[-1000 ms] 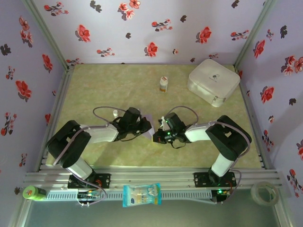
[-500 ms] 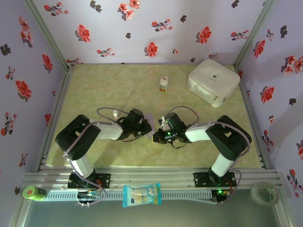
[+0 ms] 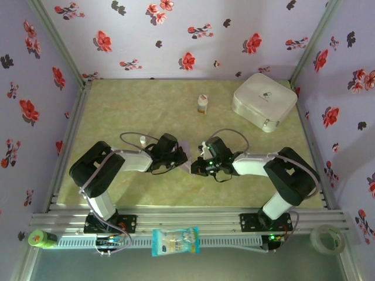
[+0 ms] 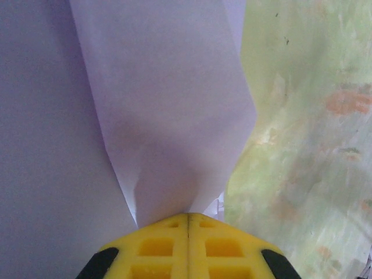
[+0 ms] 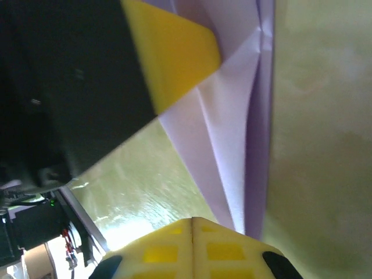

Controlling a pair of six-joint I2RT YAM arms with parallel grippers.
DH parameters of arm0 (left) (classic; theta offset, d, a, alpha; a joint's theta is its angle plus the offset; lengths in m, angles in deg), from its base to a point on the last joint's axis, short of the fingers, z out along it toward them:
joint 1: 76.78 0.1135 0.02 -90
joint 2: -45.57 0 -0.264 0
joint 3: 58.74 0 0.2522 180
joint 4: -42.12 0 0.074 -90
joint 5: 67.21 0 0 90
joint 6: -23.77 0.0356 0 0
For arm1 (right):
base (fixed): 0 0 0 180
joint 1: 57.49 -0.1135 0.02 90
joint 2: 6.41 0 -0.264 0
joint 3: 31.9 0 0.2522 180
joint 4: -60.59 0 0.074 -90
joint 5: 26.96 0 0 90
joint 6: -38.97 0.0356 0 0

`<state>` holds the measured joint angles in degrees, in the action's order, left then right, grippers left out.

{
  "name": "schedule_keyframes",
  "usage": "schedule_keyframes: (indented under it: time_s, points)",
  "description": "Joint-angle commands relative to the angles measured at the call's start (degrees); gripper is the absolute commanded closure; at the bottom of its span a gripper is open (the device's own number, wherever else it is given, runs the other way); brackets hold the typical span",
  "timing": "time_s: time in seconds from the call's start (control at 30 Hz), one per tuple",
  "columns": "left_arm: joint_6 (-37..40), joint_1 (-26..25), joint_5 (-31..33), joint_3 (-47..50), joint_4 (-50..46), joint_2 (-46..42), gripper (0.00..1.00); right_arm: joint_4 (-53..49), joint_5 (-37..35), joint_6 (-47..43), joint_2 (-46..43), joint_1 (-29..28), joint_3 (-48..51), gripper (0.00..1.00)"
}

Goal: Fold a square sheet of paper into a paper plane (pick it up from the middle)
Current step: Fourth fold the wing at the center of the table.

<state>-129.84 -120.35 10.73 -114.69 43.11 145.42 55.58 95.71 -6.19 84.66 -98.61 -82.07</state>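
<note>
Lavender sheet of paper (image 4: 168, 116), partly folded, is held at the middle of the table (image 3: 146, 111) — left gripper (image 4: 188, 218) is clamped on its left edge, right gripper (image 5: 192, 221) on its right

White-shelled, black-jointed arms (image 3: 258, 161); thin grey looping cables (image 3: 132, 136); yellow, grid-moulded fingers (image 4: 157, 247)

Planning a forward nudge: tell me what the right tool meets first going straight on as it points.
The right tool first meets the lavender paper at its tips, then probably the left tool ahead.
</note>
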Motion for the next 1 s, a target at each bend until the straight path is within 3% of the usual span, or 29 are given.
schedule_keyframes:
  time_s: [0.0,0.23,0.47,0.73,0.97]
  points:
    - [1.8,0.6,1.5,-0.4,-2.3,1.6,1.0,-2.1,0.8,0.5,0.6,0.4,-2.9,0.95]
    - [1.8,0.6,1.2,-0.6,-2.2,1.7,1.0,-1.7,1.1,0.6,5.0,0.3,-4.3,0.95]
    - [1.3,0.6,1.2,-0.3,-1.8,1.8,1.0,-2.8,1.7,-1.1,5.0,0.4,1.8,0.95]
    - [0.6,0.6,1.2,0.3,-0.7,2.2,1.0,-1.5,3.3,-0.7,0.0,0.4,8.4,0.96]
    - [-0.2,0.5,1.0,1.0,0.1,1.7,1.0,-2.6,3.6,2.2,-9.1,0.8,6.4,0.96]
